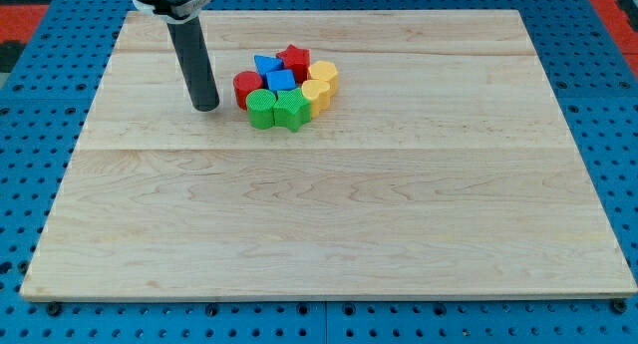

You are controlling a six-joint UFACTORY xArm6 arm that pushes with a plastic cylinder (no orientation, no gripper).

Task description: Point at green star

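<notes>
Nearest the view's bottom in a tight cluster of eight blocks, the green star (292, 111) is seen touching a green cylinder (262, 109) on its left and a yellow block (315, 93) on its right, on a pale wooden board (329, 224). Behind these are packed a red cylinder (247, 88), two blue blocks (280, 81) (267, 64), a red star (293, 57) and a second yellow block (325, 76). My tip (205, 107) is planted on the board to the view's left of the cluster, just beside the red cylinder but apart from it. No jaws are carried; only a dark rod is fitted. The green star is judged to lie to the view's right of the tip and slightly lower, with the green cylinder standing between them, so an approach along the cluster's near edge would seem called for.
</notes>
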